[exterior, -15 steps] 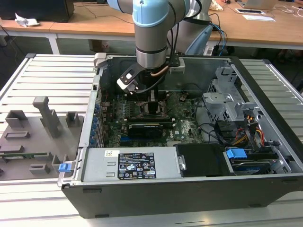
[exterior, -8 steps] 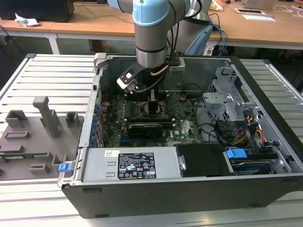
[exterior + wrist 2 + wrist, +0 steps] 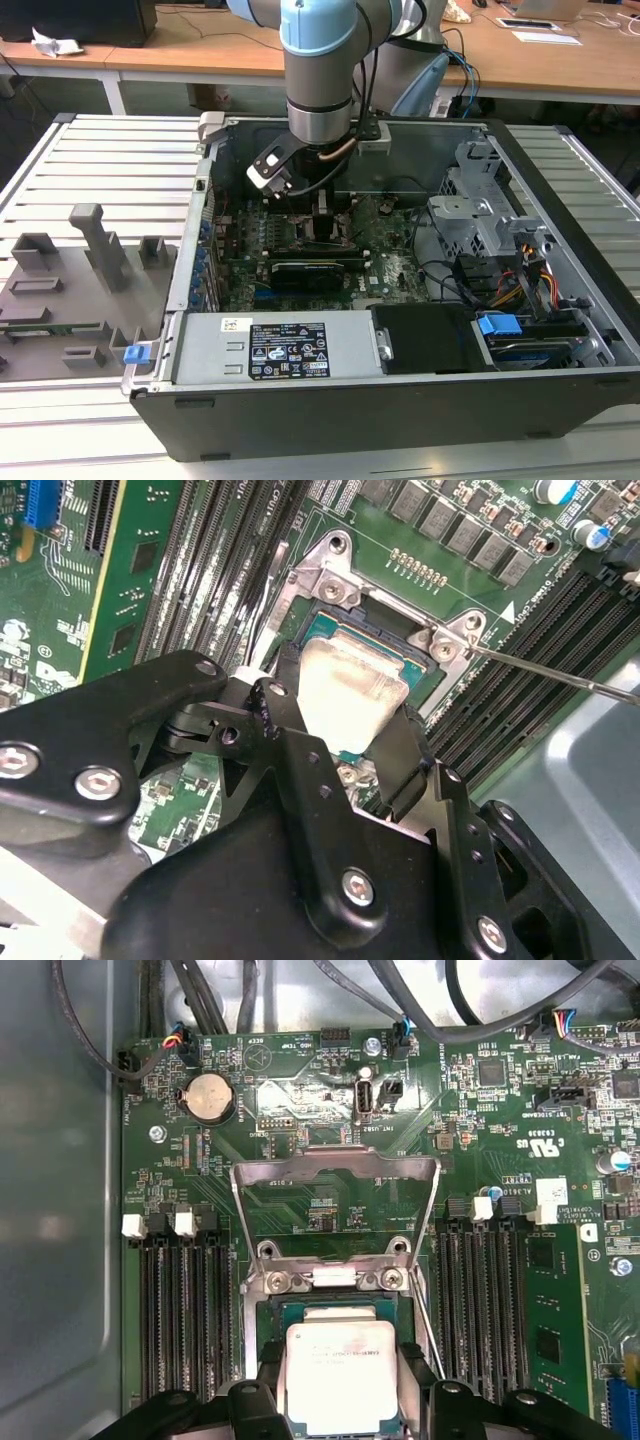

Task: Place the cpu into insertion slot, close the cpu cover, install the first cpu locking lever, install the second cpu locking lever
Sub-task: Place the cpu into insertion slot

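My gripper (image 3: 345, 725) is clenched on the chip (image 3: 350, 685), a finger at each side, right over the socket (image 3: 322, 630) — seated or just above it, I cannot tell. The first wrist view adds the cover (image 3: 335, 1165), swung up and open beyond the socket. In the exterior view my arm (image 3: 318, 70) drops straight down into the open computer case (image 3: 400, 415).

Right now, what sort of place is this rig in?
Probably a robotics lab or workshop: an open computer case sits on a slatted metal table, grey fixtures beside it, wooden desks behind.
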